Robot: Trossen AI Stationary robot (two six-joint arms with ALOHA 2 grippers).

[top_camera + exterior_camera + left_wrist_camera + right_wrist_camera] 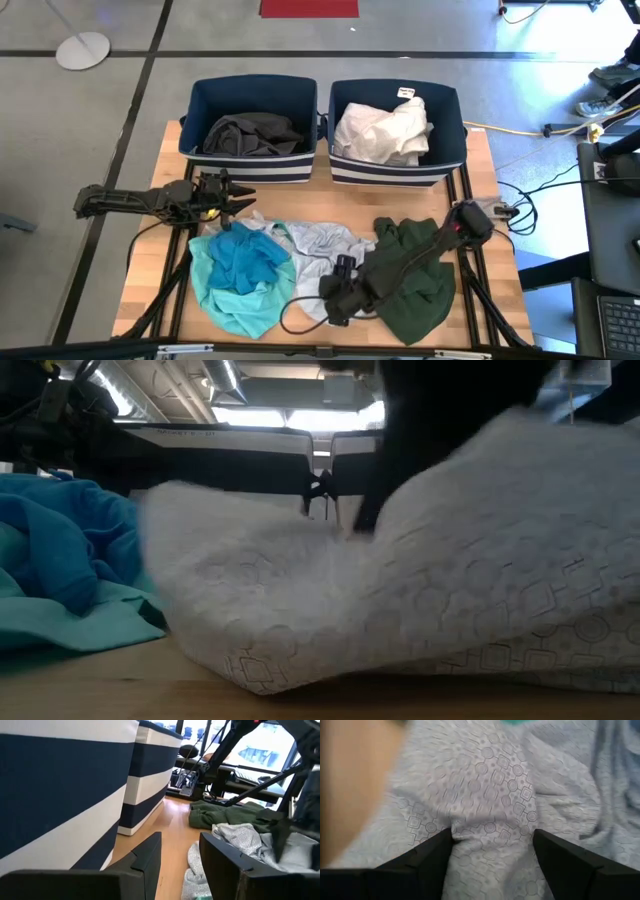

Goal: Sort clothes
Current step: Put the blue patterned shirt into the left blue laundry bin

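A pale grey-white patterned garment [320, 245] lies on the table between a turquoise blue garment [240, 270] and a dark green one [415, 285]. It fills the low view [400, 590]. My right gripper [335, 298] is open and low over the pale garment's near part, one finger on either side of a raised fold [492, 820]. My left gripper [238, 195] is open and empty, just in front of the left bin and above the turquoise garment's far edge. A dark grey garment [255, 133] lies in the left bin. A white one [385, 128] lies in the right bin. My right gripper touches the pale grey-white garment with its open fingertips [442, 840], coming from above and pointing down. A rumpled ridge of the cloth [492, 827] bulges up between the two fingers, which are not closed on it. The garment lies on the table.
Two navy bins with white stripes stand side by side at the table's far edge, the left one [250, 82] and the right one [395, 85]. The left bin's wall [65, 795] is close beside my left gripper. A cable [295, 315] loops near the table's front edge.
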